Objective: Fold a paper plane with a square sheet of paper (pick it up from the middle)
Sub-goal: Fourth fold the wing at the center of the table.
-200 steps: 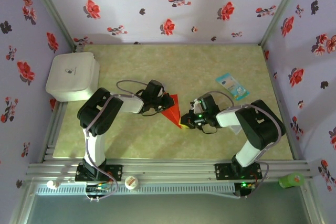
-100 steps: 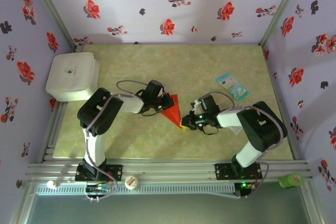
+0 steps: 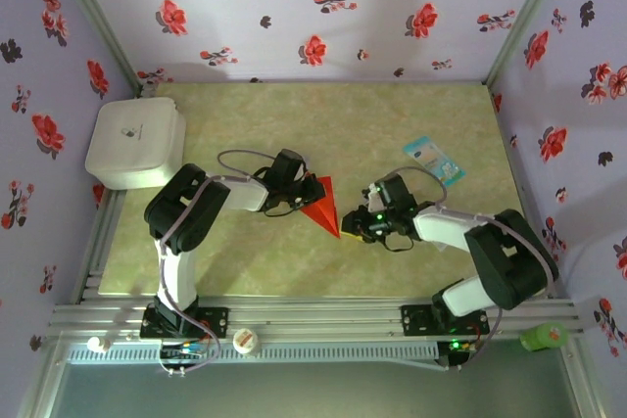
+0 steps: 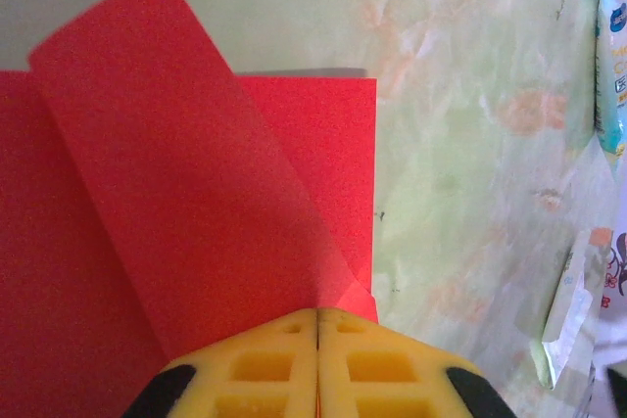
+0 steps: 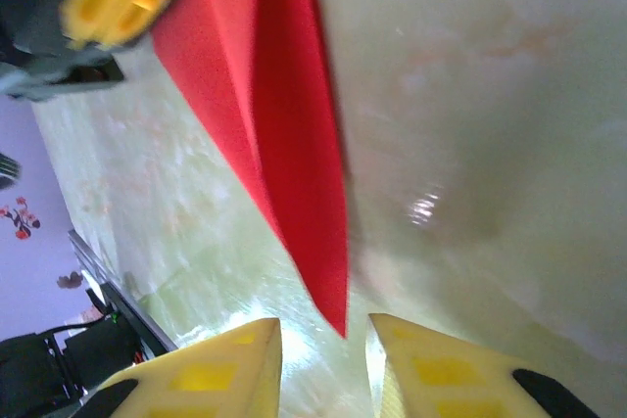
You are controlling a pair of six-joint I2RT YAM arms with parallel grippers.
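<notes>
Two arms meet at the red paper plane (image 3: 322, 207) mid-table (image 3: 392, 115). Right of the white box (image 3: 135, 142), the left gripper (image 3: 300, 197) is clamped on the plane's wide end, yellow fingers (image 4: 265, 364) pressed together with red folds fanning out above them in the wrist view. Further right, the right gripper (image 5: 323, 345) sits just beside the plane's pointed tip, jaws parted, tip pointing into the gap; a light-blue packet (image 3: 433, 160) lies well apart, far right.

The paper plane (image 3: 322, 206) lies on the table (image 3: 245, 261) between the left end effector (image 3: 308, 193) and right end effector (image 3: 349, 232).
</notes>
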